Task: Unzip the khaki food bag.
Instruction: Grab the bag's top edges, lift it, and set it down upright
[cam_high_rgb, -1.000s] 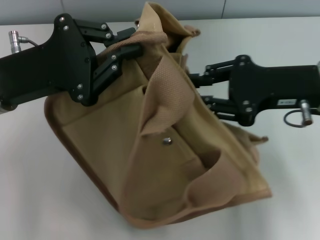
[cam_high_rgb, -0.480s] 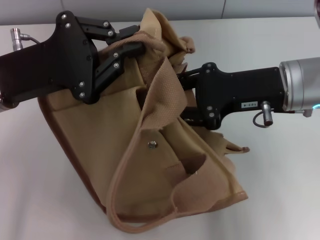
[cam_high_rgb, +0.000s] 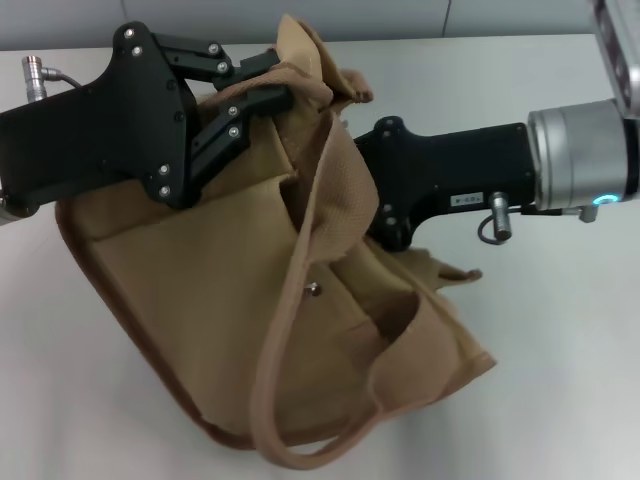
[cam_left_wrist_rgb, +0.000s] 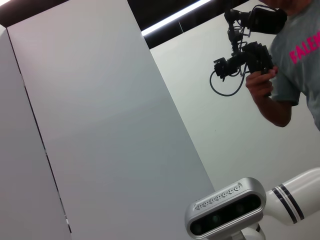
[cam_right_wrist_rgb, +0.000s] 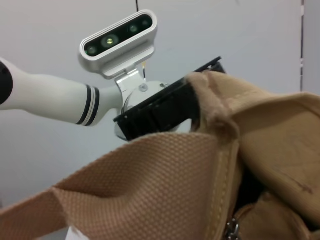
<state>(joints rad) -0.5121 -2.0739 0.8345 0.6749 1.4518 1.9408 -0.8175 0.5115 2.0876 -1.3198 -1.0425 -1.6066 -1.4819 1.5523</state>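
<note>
The khaki food bag (cam_high_rgb: 220, 300) lies tilted on the white table (cam_high_rgb: 560, 380), its front pocket and metal snap (cam_high_rgb: 312, 289) facing up. My left gripper (cam_high_rgb: 268, 85) is shut on the bag's top edge at the upper left and holds it up. My right gripper (cam_high_rgb: 372, 190) reaches in from the right, its tip hidden behind a wide webbing handle (cam_high_rgb: 335, 190) at the bag's top. In the right wrist view the bag's top edge (cam_right_wrist_rgb: 270, 130), the handle (cam_right_wrist_rgb: 150, 180) and a silver zipper pull (cam_right_wrist_rgb: 230, 229) show close up.
The bag's handle (cam_high_rgb: 300, 455) hangs in a loop toward the table's near edge. A grey wall (cam_high_rgb: 400, 15) runs behind the table. The left wrist view shows only wall panels, a person with a camera (cam_left_wrist_rgb: 295, 55) and my right wrist camera (cam_left_wrist_rgb: 225, 207).
My right gripper has moved left along the bag's top toward the left gripper. The bag has shifted left and its lower handle loop has dropped lower. The left gripper has stayed put.
</note>
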